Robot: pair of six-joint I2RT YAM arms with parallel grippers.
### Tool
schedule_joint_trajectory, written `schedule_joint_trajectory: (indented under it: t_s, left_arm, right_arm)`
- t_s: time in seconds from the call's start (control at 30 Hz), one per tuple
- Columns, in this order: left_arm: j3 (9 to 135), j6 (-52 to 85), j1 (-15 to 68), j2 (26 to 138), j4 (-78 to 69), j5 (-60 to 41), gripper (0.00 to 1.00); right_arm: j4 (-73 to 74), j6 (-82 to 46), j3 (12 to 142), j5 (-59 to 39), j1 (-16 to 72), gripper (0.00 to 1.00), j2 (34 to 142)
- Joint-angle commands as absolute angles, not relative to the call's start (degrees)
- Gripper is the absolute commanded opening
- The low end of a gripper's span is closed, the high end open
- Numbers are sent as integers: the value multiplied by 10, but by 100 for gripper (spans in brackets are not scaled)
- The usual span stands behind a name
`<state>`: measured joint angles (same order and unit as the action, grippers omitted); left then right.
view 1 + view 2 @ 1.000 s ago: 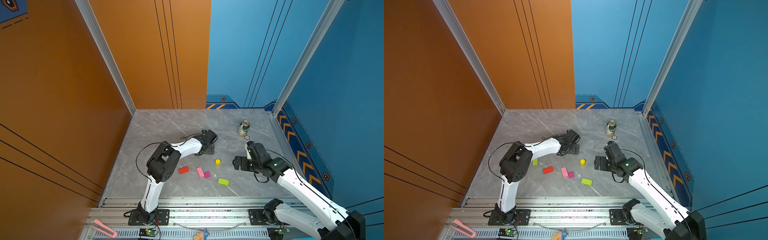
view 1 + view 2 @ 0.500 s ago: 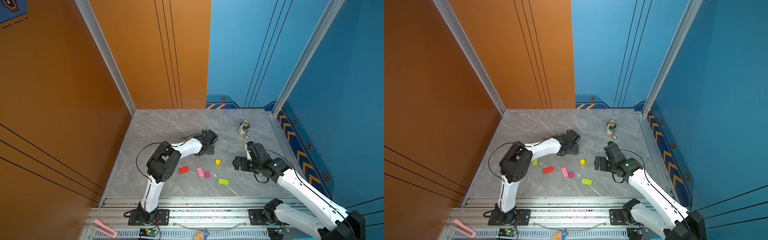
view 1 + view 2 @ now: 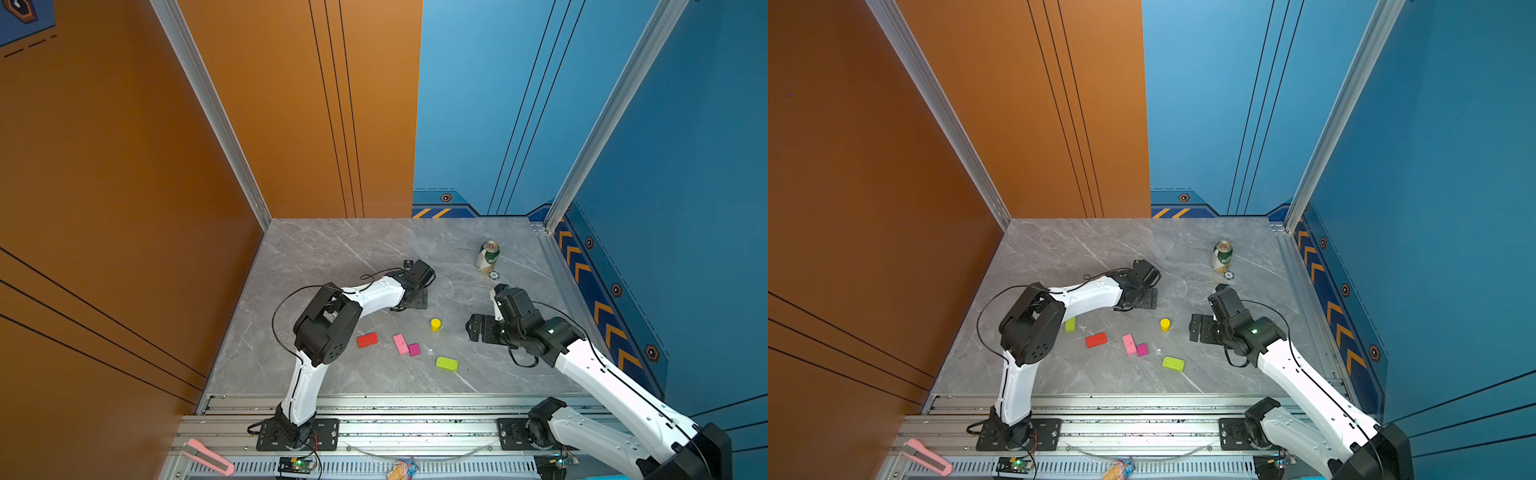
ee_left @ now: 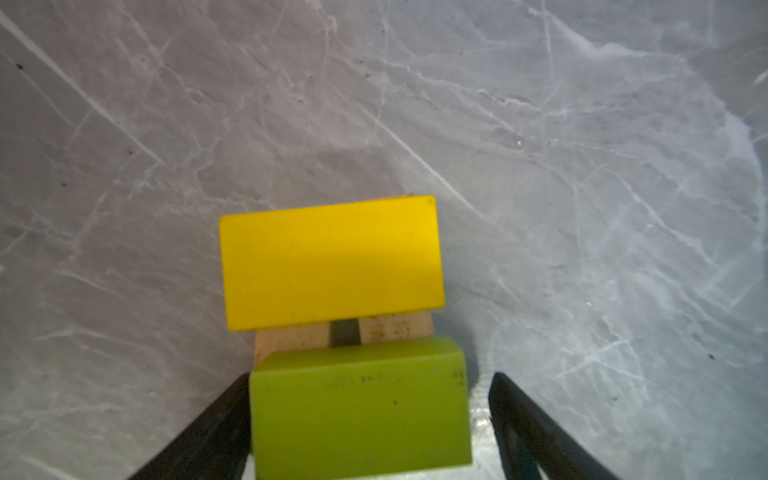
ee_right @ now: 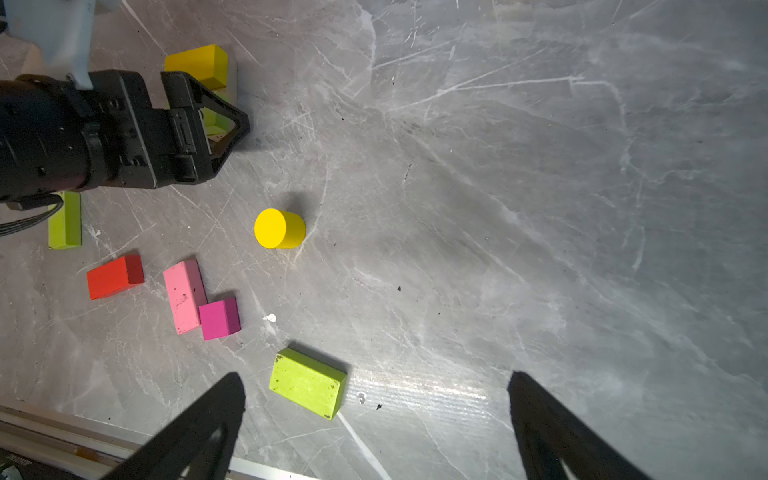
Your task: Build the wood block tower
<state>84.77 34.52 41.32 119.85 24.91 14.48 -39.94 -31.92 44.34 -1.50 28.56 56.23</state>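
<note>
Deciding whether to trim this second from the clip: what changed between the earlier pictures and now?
Nothing visibly moved, taken or released. The left claw stays at the tower, astride its lime-green block; the right claw stays over the table, open. The yellow cylinder, red block, pink block, magenta cube, loose lime-green slab and can lie where they were.

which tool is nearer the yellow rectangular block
Left. The left tool is right at it, the yellow rectangular block just past its tips; the right tool is well off, beyond the yellow cylinder.
</note>
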Motion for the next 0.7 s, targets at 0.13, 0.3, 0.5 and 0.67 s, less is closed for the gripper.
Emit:
schedule_joint_trajectory:
  t_s: [0.13,0.3,0.5,0.67]
  left_arm:
    - [849,354,418,1211,261,136,87]
    - [852,354,418,1211,267,138,81]
    - [852,353,418,1210,270,141,80]
    - [852,353,418,1211,271,143,80]
  right_arm:
    - [-414,-323,435,-5,288,100,548]
    - [-417,-323,435,-5,288,100,544]
    - [-418,-324,434,-4,288,100,541]
    - [-418,-324,434,-5,288,100,541]
